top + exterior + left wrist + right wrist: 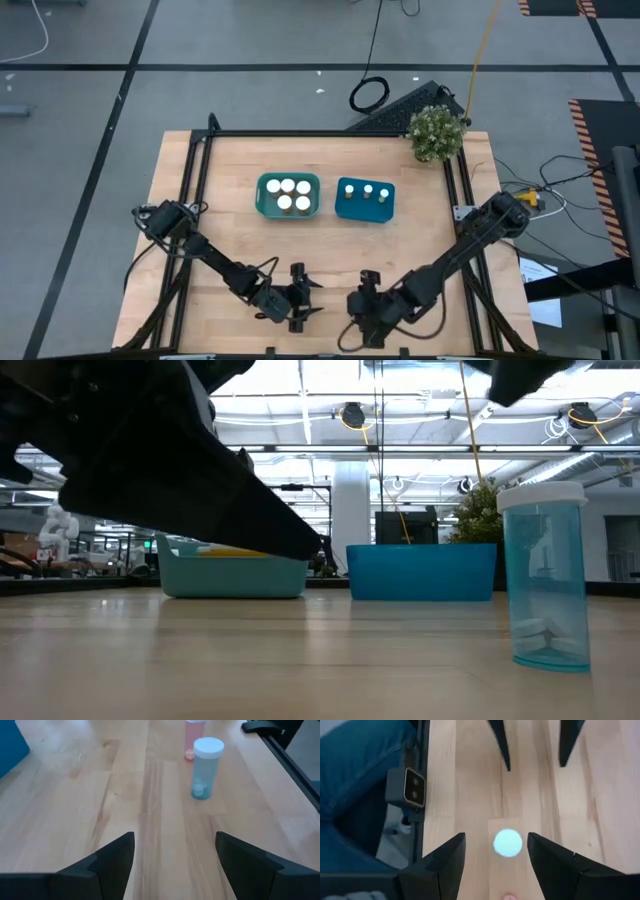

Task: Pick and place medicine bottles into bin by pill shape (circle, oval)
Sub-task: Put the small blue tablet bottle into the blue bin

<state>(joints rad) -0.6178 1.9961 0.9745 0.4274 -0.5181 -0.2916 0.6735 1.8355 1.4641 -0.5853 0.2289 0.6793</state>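
Sorting was almost finished: only two medicine bottles remained on the counter [200,180], near its front edge. The right hand [495,865] hung spread above the blue bottle [508,842], fingers either side of its white cap. It probably needed to descend and close. The left hand [300,295] waited nearby, released.

- High view: overhead, straight down on the whole table [230,200].
- Low view: tabletop level, facing both bins.
- Wrist views: close above the wood, sharing the blue bottle [205,767].
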